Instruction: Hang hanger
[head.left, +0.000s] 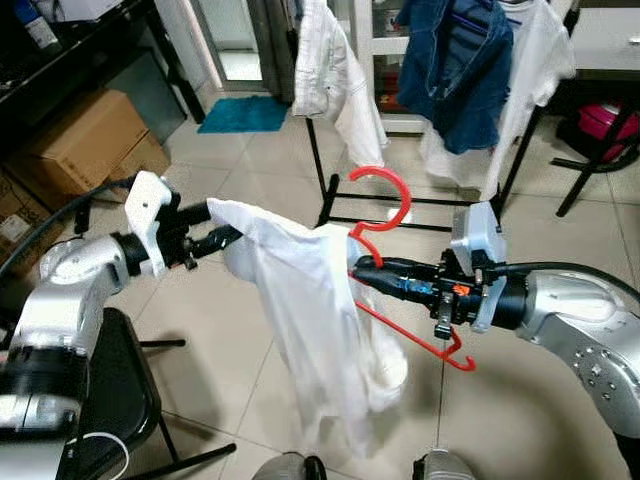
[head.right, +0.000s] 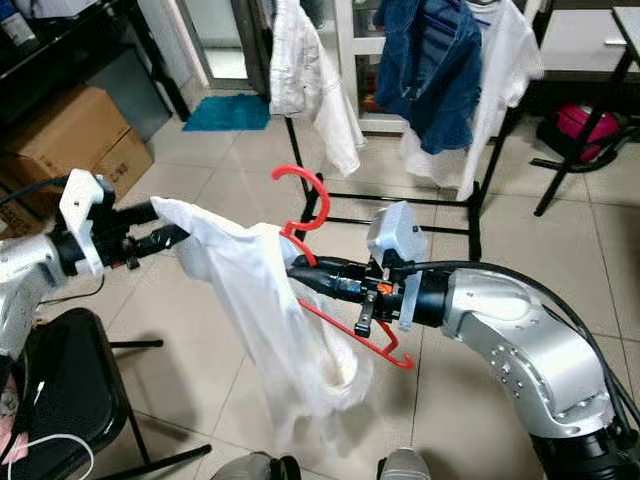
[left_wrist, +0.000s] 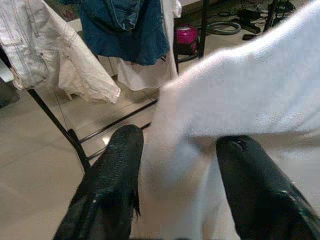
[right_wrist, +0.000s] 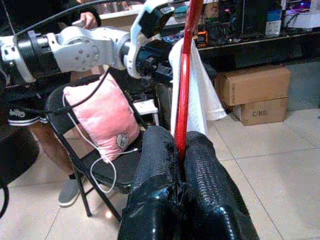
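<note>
Only the right gripper is engaged on the load. The right gripper (head.left: 362, 268) is clenched on the red hanger (head.left: 385, 215): in the right wrist view its black fingers (right_wrist: 200, 175) press together with the red bar clamped between them. The left gripper (head.left: 222, 236) is open around the white shirt (head.left: 320, 320); in the left wrist view the fabric runs between its two fingers (left_wrist: 120, 165), loose at the cloth's far-left corner.

The hanger is held in mid-air at the centre of the scene, between the two arms, tilted. Its hook points up and away from the robot; one red arm slopes down to the right beneath the right wrist, ending in a small upturned tip. The other arm is hidden under the shirt, which drapes over it and hangs down toward the tiled floor (head.left: 250, 150).

Farther away stands a black clothes rack (head.left: 325, 185) carrying a white garment (head.left: 330, 70) and a blue denim jacket (head.left: 455, 70). Cardboard boxes (head.left: 85, 140) sit at far left. A black folding chair (head.left: 120, 400) stands near left; the right wrist view shows a pink cushion (right_wrist: 105, 122) on it and a person behind it.
</note>
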